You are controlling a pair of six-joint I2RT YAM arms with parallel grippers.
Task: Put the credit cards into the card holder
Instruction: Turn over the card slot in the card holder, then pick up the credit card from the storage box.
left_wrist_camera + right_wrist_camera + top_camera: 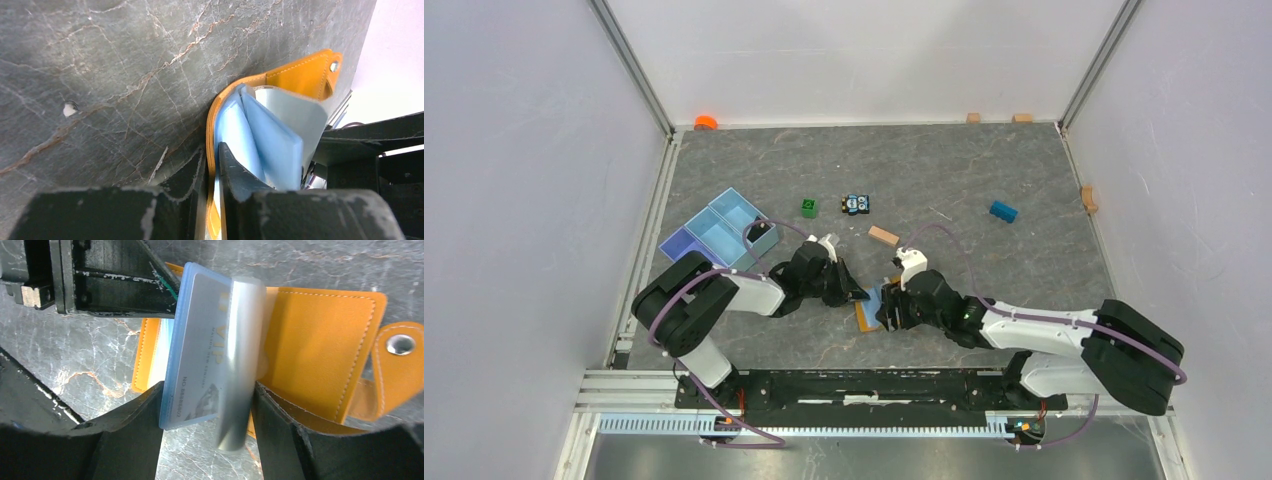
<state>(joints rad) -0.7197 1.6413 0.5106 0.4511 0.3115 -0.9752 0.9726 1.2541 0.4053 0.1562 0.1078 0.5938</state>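
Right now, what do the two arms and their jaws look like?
Both the left arm and right arm have white link shells and bulky black joints. A purple cable loops along each. The jaws are matte black, with scuffed pale chips at the edges.

Overhead plus wrist close-ups of card holder (300, 77)
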